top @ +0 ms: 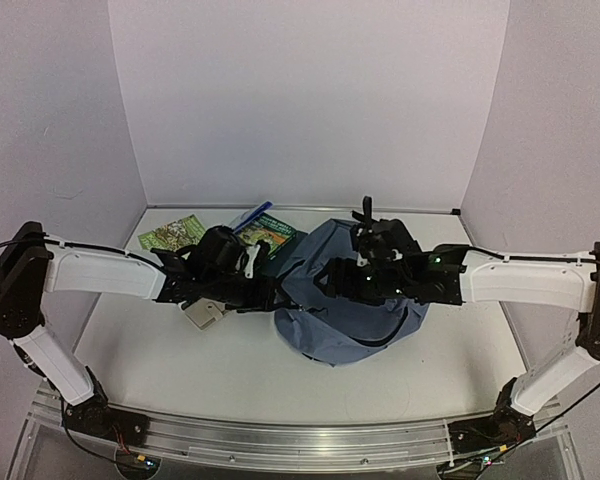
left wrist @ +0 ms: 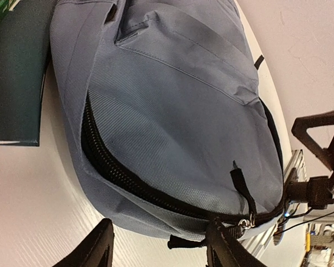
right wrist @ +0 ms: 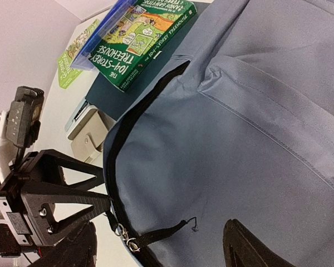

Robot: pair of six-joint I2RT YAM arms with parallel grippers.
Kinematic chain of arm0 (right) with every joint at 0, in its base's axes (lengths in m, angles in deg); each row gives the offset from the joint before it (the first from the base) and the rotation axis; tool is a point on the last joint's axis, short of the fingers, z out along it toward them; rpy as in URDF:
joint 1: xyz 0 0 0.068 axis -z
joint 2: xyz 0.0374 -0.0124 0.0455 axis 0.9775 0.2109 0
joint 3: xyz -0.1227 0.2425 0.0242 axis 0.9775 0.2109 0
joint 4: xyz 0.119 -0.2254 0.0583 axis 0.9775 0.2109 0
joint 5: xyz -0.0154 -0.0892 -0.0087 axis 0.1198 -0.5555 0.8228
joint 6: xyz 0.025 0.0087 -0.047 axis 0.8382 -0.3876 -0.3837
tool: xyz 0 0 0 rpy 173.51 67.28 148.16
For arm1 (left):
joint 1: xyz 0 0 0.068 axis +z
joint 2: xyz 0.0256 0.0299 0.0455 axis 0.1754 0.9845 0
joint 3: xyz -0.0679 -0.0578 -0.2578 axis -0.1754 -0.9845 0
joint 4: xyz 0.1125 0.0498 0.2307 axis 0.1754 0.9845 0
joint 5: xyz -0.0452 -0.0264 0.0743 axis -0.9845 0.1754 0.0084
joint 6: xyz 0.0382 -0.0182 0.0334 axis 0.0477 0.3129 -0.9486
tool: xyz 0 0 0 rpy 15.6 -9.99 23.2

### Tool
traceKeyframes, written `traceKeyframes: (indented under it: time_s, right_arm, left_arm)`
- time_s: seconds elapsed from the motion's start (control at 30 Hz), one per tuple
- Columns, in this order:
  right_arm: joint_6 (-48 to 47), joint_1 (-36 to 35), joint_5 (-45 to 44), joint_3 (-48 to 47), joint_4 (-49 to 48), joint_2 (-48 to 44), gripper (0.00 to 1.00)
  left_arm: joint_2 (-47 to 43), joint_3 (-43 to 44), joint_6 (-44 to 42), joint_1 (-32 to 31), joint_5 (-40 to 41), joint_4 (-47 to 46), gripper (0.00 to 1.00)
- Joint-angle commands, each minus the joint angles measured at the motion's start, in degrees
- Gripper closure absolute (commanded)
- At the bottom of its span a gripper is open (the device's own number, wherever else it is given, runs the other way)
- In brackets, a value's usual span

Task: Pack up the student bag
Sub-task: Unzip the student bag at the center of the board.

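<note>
**A:** The student bag [top: 352, 305] lies flat in the middle of the table [top: 180, 375], a touch right of centre, with both arms crowded in on it.

**B:** And nothing looks packed yet. The green storybook [right wrist: 147, 36], a dark notebook [left wrist: 14, 78] and a beige wallet-like case [top: 205, 313] all sit outside, off the bag's far-left side.

**A:** The left gripper [left wrist: 158, 250] is at the bag's left edge with its fingers spread. The edge of the bag runs between them, but they aren't pinching it.

**B:** The right gripper [right wrist: 158, 250] is the same: fingers wide apart over the grey-blue fabric, holding nothing.

**A:** So which step is this?

**B:** I'd call it getting the bag open. The main zip [right wrist: 122, 139] shows a dark gap along the left side, only partly parted, and the zipper pull [right wrist: 125, 236] dangles just beside the left gripper's right finger.

**A:** And next?

**B:** Probably one gripper pins the fabric while the other closes on that small pull and runs it along the curve. It's a thin target and a soft bag, so it could easily slip or bunch up.
</note>
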Motion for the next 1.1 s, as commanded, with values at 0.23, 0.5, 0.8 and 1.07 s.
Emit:
traceKeyframes:
  time_s: [0.23, 0.5, 0.8, 1.07]
  right_arm:
    - [1.5, -0.3, 0.7, 4.8, -2.8, -2.1, 0.29]
    - [6.8, 2.0, 8.3, 10.4, -13.3, -1.9, 0.29]
    - [14.6, 2.2, 10.4, 12.6, -23.8, 1.3, 0.39]
    - [17.5, 2.2, 9.3, 12.5, -24.8, 3.5, 0.51]
  left_arm:
    - [-0.5, 1.1, 4.2, -0.8, -1.5, -6.9, 0.79]
    - [-3.3, -0.2, 5.7, -0.8, -1.4, -8.1, 0.95]
    - [-5.0, -1.0, 6.3, -0.8, -1.0, -8.2, 1.00]
    - [-5.8, -1.1, 6.1, -0.8, -0.6, -7.6, 1.00]
